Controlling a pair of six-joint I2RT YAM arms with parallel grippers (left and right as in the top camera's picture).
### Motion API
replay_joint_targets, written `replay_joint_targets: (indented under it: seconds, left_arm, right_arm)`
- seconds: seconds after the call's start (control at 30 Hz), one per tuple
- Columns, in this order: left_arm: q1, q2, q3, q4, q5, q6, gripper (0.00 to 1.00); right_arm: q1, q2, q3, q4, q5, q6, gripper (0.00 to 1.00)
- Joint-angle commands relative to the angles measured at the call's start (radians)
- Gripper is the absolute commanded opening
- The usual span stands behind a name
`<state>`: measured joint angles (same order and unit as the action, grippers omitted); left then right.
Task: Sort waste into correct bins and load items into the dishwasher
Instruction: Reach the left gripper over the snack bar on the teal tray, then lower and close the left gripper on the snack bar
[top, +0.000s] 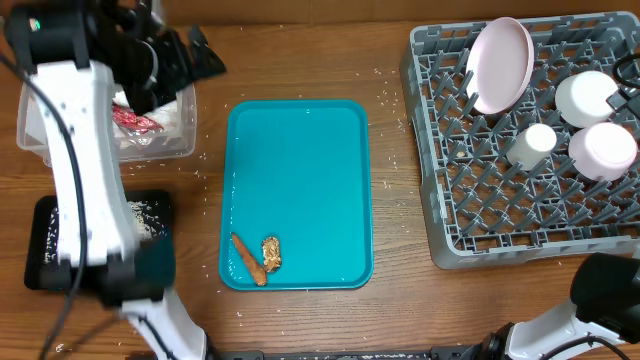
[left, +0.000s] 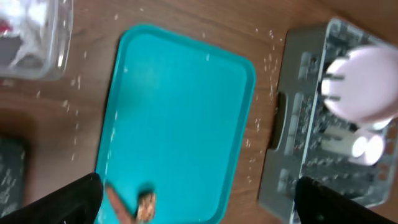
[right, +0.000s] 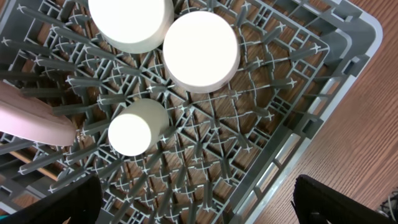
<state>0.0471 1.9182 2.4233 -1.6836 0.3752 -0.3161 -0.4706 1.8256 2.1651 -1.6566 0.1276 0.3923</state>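
While the overhead view covers part of the wooden table (top: 300, 50), only the wrist views show finger spacing. The left end effector (left: 200, 202) and the right end effector (right: 199, 199) each have their fingers set wide apart and hold nothing.

In the overhead view, the left end effector sits over a corner of the clear plastic bin (top: 175, 140), which holds white and red wrappers (top: 135, 120). The black bin (top: 40, 250) nearby holds white crumbs (top: 150, 215).

The rectangular teal plastic tray (top: 300, 150) carries an orange carrot piece (top: 248, 260) just beside a brown food lump (top: 271, 253), near one corner.

The grey plastic dish rack (top: 500, 220) holds:
- a tilted pink plate (top: 500, 65)
- a small white cup (top: 530, 145)
- a white bowl (top: 588, 97)
- a pale pink bowl (top: 605, 150)

The right wrist view looks straight down on these.
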Motion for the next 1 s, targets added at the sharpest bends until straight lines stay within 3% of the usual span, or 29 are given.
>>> replay_joint_targets:
  seconds: [0.0, 0.17, 0.3, 0.43, 0.77, 0.97]
  left_arm:
    - [-0.128, -0.161, -0.164, -0.006, -0.132, -0.061, 1.00]
    - [-0.375, -0.285, -0.508, -0.006, -0.190, -0.178, 1.00]
    - [-0.535, -0.318, -0.750, -0.006, -0.332, -0.405, 1.00]
    - [-0.599, -0.316, -0.913, 0.068, -0.389, -0.611, 1.00]
    - [-0.603, -0.300, -1.159, 0.312, -0.393, -0.544, 1.00]
    - [-0.603, -0.300, -1.353, 0.600, -0.382, -0.479, 1.00]
  right_arm:
    - [-0.002, -0.005, 0.002, 0.005, -0.002, 0.005, 1.00]
    - [-0.002, -0.005, 0.002, 0.005, -0.002, 0.005, 1.00]
    - [-0.002, -0.005, 0.002, 0.005, -0.002, 0.005, 1.00]
    - [-0.002, -0.005, 0.002, 0.005, -0.002, 0.005, 1.00]
    - [-0.002, -0.005, 0.002, 0.005, -0.002, 0.005, 1.00]
    - [-0.002, -0.005, 0.002, 0.005, -0.002, 0.005, 1.00]
